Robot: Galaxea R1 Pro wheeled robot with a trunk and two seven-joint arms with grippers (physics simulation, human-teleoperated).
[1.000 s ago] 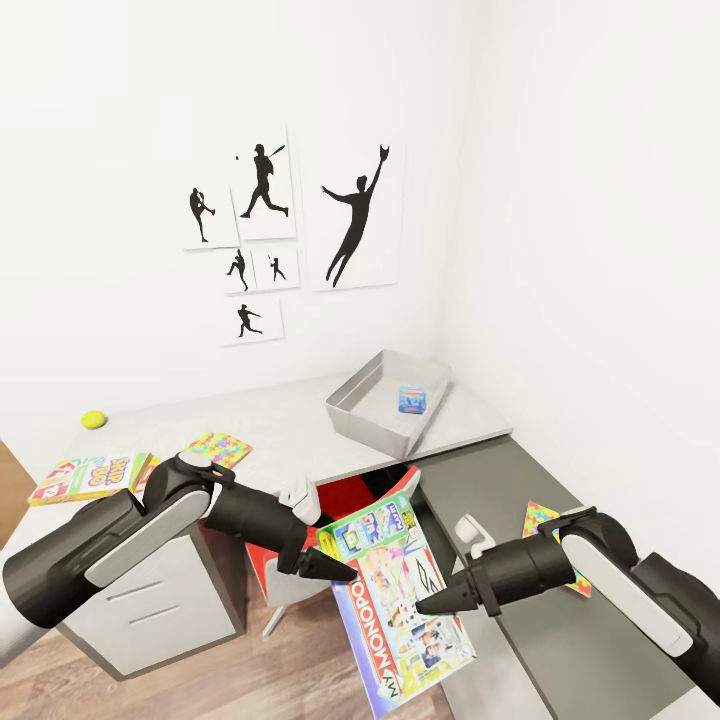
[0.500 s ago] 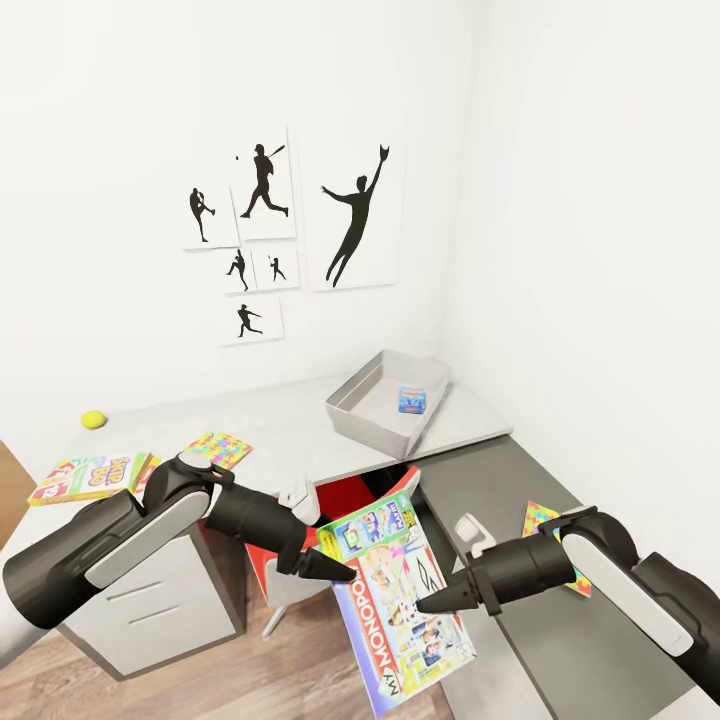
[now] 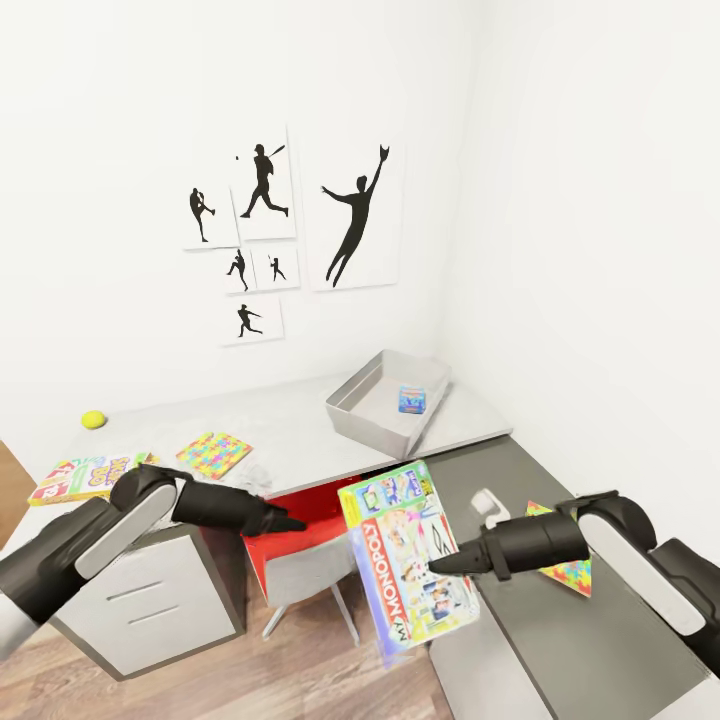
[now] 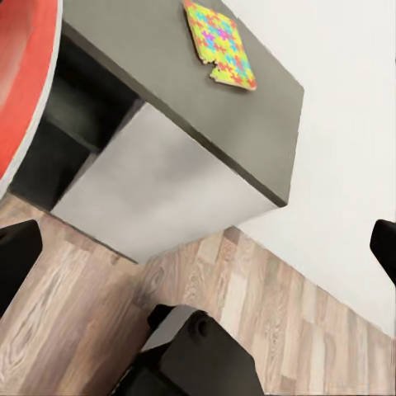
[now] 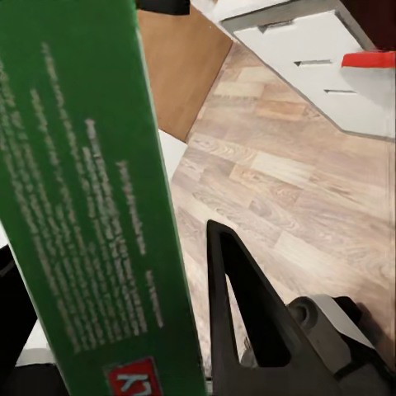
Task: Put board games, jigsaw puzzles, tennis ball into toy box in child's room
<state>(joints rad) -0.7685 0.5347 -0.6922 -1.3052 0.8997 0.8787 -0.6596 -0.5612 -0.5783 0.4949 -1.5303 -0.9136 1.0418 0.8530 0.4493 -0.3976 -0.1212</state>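
One board game, the Monopoly box [image 3: 408, 548], hangs clamped by its right edge in the right gripper [image 3: 438, 566], in the air over the gap between the table's [image 3: 290, 425] pale top and its lower dark wing. In the head view the box's long axis runs from about 11 o'clock down to 5 o'clock, cover up and tilted, and the toy box [image 3: 385, 402] sits on the pale top at roughly 12 o'clock from it, well apart and higher; a small blue board game [image 3: 411, 399] already lies inside. The coming move, as I judge it, is to carry the box up and away toward 12 o'clock, and the right arm alone bears it. The left gripper [image 3: 287, 523] points toward 3 o'clock, near the box's left edge but apart from it, holding nothing. At 9 o'clock on the table lie the yellow-green-red board game [image 3: 88, 476], a jigsaw puzzle [image 3: 214, 453] and the tennis ball [image 3: 93, 419]; a second jigsaw puzzle [image 3: 562, 571] lies on the dark wing behind the right arm. In the left wrist view the fingers [image 4: 18, 257] stand wide apart, released, with wood floor between them. In the right wrist view the box's green edge [image 5: 87, 206] fills the near side, one dark finger [image 5: 239, 305] just beside it.
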